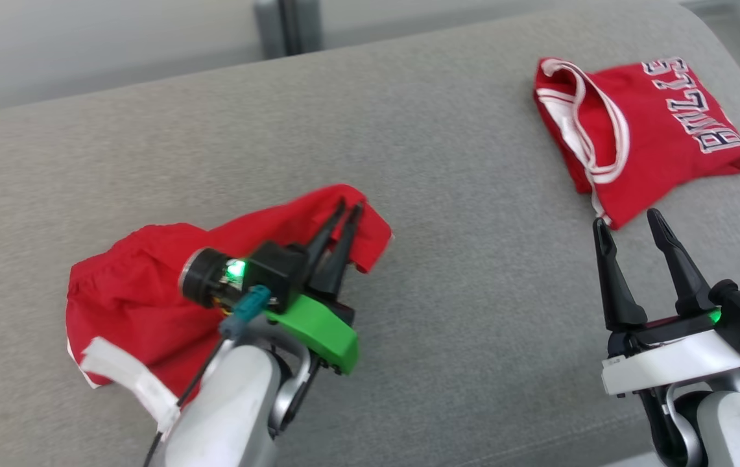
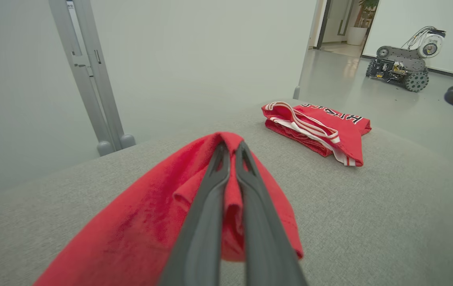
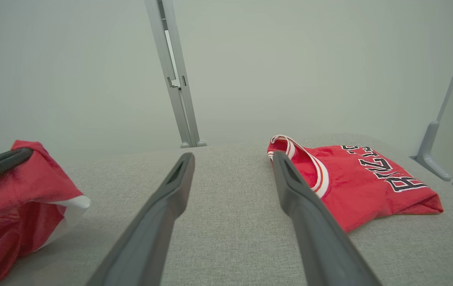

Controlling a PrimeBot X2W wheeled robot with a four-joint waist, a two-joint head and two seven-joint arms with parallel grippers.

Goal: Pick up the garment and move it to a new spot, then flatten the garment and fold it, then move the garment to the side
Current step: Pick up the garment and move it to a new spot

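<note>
Garment: red shorts (image 1: 143, 292), crumpled on the left part of the grey cushion (image 1: 460, 292). A white band (image 1: 130, 379) runs along their near edge. No writing can be made out on them.

Left gripper (image 1: 351, 206): fingers pressed together, pinching a raised fold at the far right corner of the shorts. In the left wrist view the red cloth (image 2: 151, 210) drapes down on both sides of the closed fingers (image 2: 210, 198) and is caught between them.

Right gripper (image 1: 626, 219): fingers spread wide, holding nothing. It is above bare cushion, and its tips are just short of the near edge of the jersey.

Second item: red jersey (image 1: 655, 130), folded, at the far right of the cushion and well apart from the shorts. It has white-and-red trim at the neck opening. Its lettering (image 1: 700, 104) reads "BULLS", in dark letters with a white outline.

Background, left wrist view: a grey metal post (image 2: 91, 79) stands behind the cushion, and a small wheeled machine (image 2: 403, 65) is on the floor.
</note>
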